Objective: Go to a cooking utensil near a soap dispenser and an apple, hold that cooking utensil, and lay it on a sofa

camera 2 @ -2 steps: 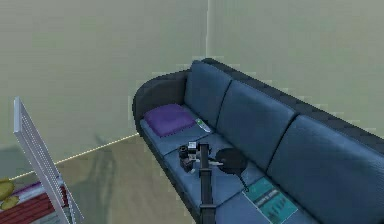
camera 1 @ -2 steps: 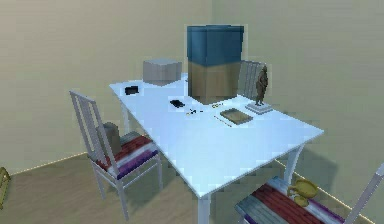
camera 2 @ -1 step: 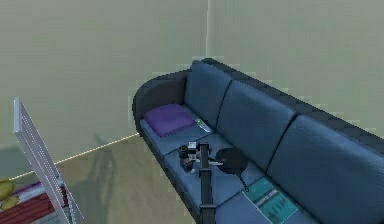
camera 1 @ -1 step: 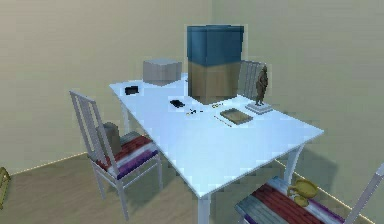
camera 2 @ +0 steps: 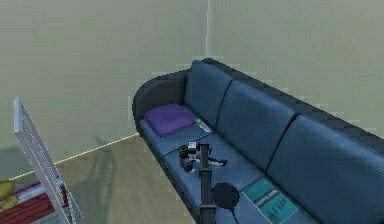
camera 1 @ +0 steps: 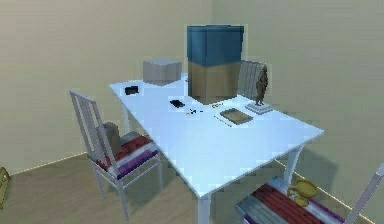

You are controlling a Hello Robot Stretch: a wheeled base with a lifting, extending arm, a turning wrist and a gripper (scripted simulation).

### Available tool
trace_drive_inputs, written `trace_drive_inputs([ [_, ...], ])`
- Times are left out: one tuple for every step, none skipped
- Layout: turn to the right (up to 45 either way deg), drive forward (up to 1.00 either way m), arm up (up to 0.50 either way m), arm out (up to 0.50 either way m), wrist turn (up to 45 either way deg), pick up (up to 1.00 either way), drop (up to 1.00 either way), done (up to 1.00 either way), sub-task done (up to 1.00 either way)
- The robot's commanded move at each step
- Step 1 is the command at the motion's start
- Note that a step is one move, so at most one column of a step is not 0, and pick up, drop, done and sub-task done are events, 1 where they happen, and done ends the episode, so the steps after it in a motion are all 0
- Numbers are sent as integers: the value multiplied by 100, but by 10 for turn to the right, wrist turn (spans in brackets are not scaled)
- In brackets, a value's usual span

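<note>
A dark blue sofa (camera 2: pixel 262 120) runs from the middle to the arm side view's right edge. My arm (camera 2: pixel 205 190) rises from the bottom edge over its seat. The gripper (camera 2: pixel 189 154) sits above the seat cushion, with the sofa's surface right behind it, so I cannot tell whether it holds anything. A dark round thing (camera 2: pixel 226 194) lies on the seat just right of the arm; its shape is too small to name.
A purple cushion (camera 2: pixel 170 120) and a teal flat item (camera 2: pixel 266 196) lie on the sofa. A white slatted chair (camera 2: pixel 40 160) stands at the arm side view's left. Ahead is a white table (camera 1: pixel 215 140) with a blue-and-tan box (camera 1: pixel 214 62), a grey box (camera 1: pixel 161 71), a statue (camera 1: pixel 262 84) and three chairs (camera 1: pixel 110 135).
</note>
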Motion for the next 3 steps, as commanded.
trace_drive_inputs([
  [0,0,10,0,0,0,0,0,0],
  [0,0,0,-8,0,0,0,0,0],
  [0,0,0,0,0,0,0,100,0],
])
